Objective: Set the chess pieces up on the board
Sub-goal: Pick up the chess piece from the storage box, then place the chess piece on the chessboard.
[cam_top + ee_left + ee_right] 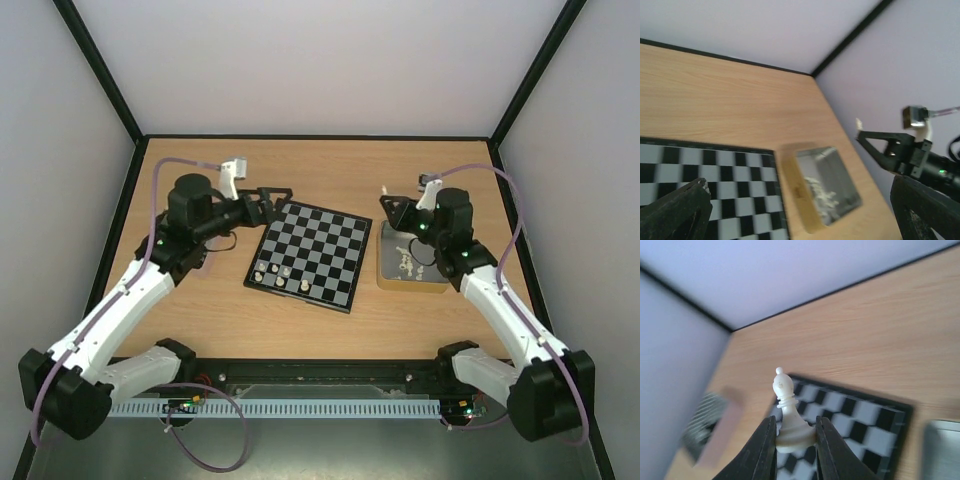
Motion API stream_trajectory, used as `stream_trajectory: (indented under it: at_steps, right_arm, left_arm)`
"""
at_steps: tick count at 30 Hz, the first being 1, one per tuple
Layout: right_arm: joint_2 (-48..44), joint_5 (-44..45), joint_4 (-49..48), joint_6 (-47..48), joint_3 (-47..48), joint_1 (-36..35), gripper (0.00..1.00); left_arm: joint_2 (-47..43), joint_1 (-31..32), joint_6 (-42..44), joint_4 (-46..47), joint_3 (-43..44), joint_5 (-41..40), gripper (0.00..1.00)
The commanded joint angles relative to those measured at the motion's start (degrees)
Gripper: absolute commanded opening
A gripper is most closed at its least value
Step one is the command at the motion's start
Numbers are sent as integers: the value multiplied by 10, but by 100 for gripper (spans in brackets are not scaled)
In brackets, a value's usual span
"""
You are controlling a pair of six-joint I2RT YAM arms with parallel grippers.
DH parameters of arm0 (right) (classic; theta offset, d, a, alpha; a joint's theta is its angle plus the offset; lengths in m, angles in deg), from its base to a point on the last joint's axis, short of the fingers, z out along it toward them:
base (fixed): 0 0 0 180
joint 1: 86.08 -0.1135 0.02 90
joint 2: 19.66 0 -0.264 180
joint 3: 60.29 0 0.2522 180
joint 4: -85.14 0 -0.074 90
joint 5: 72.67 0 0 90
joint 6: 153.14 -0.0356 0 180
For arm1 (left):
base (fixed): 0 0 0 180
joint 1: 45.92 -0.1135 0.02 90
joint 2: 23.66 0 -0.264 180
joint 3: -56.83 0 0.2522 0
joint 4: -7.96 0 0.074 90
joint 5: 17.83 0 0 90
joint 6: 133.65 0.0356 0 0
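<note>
Right gripper (795, 429) is pinching a cream-white bishop (783, 390) by its base, one black finger on each side. The piece is upright and lifted clear of the table (200, 310). In the top view this gripper sits off the board's 2 o'clock corner, over the far edge of the tin (388, 272).

The board (318, 240) lies flat mid-table, turned slightly clockwise. A few cream-white pieces (283, 270) stand along its near-left edge, around 7 o'clock (exact count and types are too small to call). The rest of the squares look bare in the top view.

The tin sits just beside the board at its 3 o'clock. It is open, with loose pieces (405, 262) in a pale heap inside. The left wrist view shows the same heap, blurred.

Left gripper (272, 197) has its fingers spread wide with nothing between them. It hovers at the board's 10 o'clock corner and points toward 3 o'clock. Its wrist view looks across the board to the tin and the right gripper.

The right wrist view shows a blurred grey box at 8 o'clock of the bishop; I can't tell what it is.
</note>
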Motion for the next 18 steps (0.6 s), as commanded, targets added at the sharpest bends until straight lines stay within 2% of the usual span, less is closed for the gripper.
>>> stream_trajectory:
  at_steps: [1, 8, 14, 18]
  right_arm:
    - [-48, -185, -104, 27, -16, -47, 17]
    - [-76, -279, -140, 63, -8, -89, 18]
    - [-61, -283, -62, 129, 38, -108, 18]
    - [-50, -290, -55, 132, 39, -113, 18]
  left_arm:
    - [42, 50, -89, 36, 50, 74, 98]
    - [109, 87, -198, 53, 105, 155, 89]
    - [126, 99, -199, 55, 130, 193, 79]
    - [134, 105, -187, 51, 134, 211, 72]
